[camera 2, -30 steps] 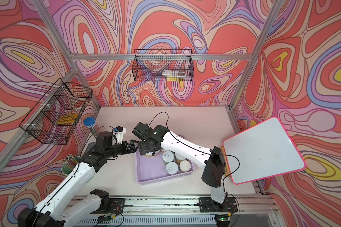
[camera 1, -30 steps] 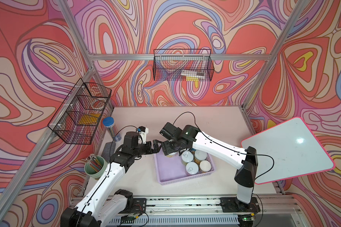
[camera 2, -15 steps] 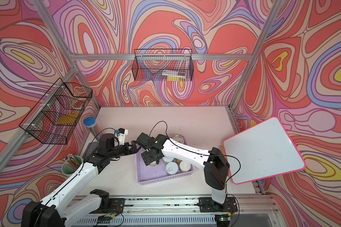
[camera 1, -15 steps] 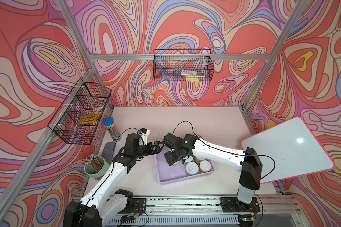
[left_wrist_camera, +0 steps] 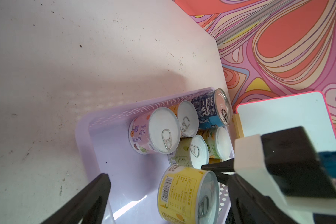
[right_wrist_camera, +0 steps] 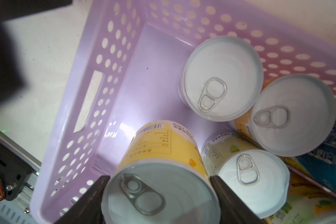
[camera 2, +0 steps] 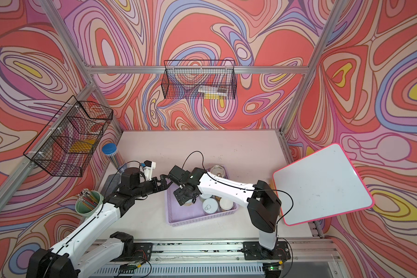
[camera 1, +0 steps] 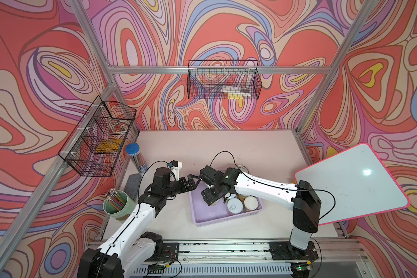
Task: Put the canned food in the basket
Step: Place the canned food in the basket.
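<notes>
Over the basket (right_wrist_camera: pixel 81 135), the right gripper (right_wrist_camera: pixel 159 184) clasps a yellow can (right_wrist_camera: pixel 163 149)

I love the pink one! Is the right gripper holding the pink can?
No, the right gripper grips the yellow can; the pink can stands ungripped in the lilac basket.

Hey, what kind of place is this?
Probably a robot test booth, not a home: two arms bolted to a rail, an aluminium frame with swirly printed walls, staged props like cans in a lilac basket.
</notes>
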### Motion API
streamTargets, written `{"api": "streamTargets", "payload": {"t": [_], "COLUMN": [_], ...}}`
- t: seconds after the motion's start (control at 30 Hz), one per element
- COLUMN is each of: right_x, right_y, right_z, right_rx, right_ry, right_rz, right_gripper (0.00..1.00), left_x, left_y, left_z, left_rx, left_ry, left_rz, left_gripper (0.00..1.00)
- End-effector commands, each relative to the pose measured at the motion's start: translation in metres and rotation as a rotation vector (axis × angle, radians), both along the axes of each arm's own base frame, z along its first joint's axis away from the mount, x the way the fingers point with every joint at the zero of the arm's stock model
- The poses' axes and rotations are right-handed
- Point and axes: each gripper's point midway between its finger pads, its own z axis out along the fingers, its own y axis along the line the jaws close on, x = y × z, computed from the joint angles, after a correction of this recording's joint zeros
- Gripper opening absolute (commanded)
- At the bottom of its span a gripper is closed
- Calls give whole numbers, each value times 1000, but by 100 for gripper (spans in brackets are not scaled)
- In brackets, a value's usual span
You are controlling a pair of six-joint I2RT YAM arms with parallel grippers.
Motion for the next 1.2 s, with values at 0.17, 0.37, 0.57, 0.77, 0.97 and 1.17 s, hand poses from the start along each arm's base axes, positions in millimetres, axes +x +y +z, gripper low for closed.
{"api": "streamTargets", "payload": {"t": [0.17,0.37,0.57,0.77,0.97,1.17], "right_x": [12,21,27,29,34,37], "right_y": [6,6,6,1,-3,-6], "right_z": [11,1,-9,-17,-24,-33], "right_rx": [39,4,-23,-57,-93,-122], "right_ry": [-77,-108,-126,-136,-157,-164], "right_rz": [-11,-19,-26,-37,-49,-58], "right_gripper": [55,55,55,55,55,57], "left_x": [1,-3,-2,-2,0,0], "left_y": [-16,-12,-2,-1,-3,-3], "left_z": [0,-20,-25,-26,-27,-27], "left_rx": [-7,-9,5,3,1,5], "left_ry": [-19,26,37,37,42,41], "left_rz": [-36,-4,68,79,68,69], "left_gripper": [99,99,99,99,99,99]}}
